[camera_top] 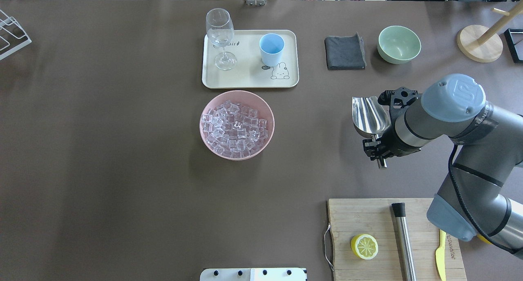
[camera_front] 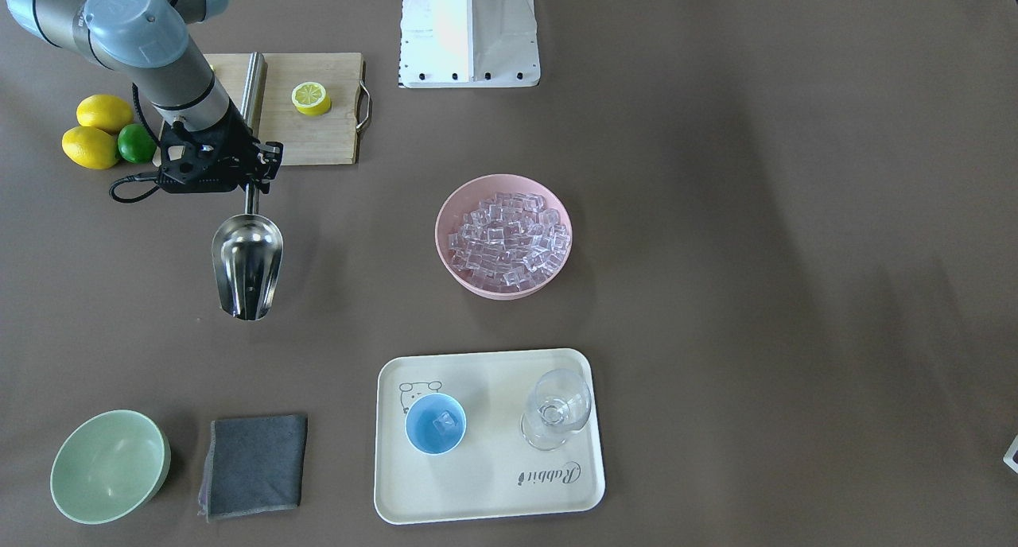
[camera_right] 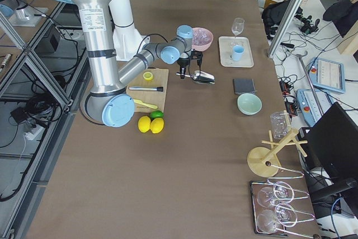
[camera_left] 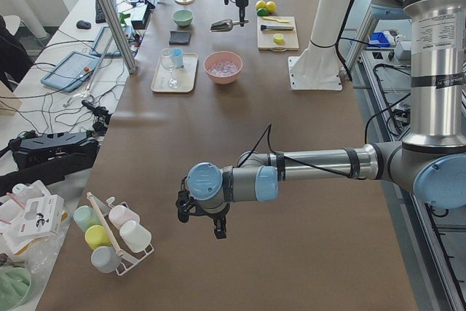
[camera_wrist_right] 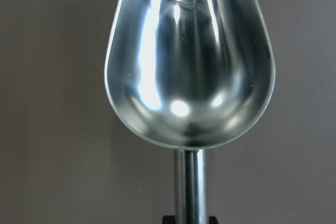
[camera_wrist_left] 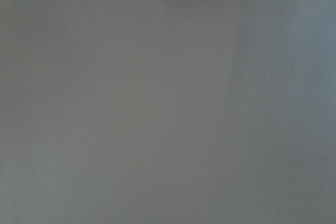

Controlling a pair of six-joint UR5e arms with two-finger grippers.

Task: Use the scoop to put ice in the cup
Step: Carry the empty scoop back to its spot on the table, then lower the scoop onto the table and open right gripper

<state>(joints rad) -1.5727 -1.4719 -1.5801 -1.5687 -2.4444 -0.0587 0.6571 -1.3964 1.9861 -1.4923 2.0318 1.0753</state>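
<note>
My right gripper (camera_front: pixel 251 183) is shut on the thin rod handle of the steel scoop (camera_front: pixel 247 265), which it holds above the bare table at the robot's right. The trough shows empty in the right wrist view (camera_wrist_right: pixel 189 61). Ice (camera_front: pixel 509 235) fills a pink bowl (camera_top: pixel 267 109) at the table's middle. The light-blue cup (camera_front: pixel 435 424) stands on a cream tray (camera_front: pixel 493 499), with one clear cube (camera_front: pixel 445 422) inside it. My left gripper (camera_left: pixel 212 221) shows only in the exterior left view, low over the table's far left end; it is open.
A stemmed glass (camera_front: pixel 557 408) shares the tray with the cup. A pale green bowl (camera_front: pixel 107 466) and a grey cloth (camera_front: pixel 254 466) lie beside the tray. Behind the scoop lies a cutting board (camera_top: pixel 367 219) with a lemon half (camera_top: pixel 364 246), a steel cylinder (camera_top: pixel 402 240) and a yellow knife.
</note>
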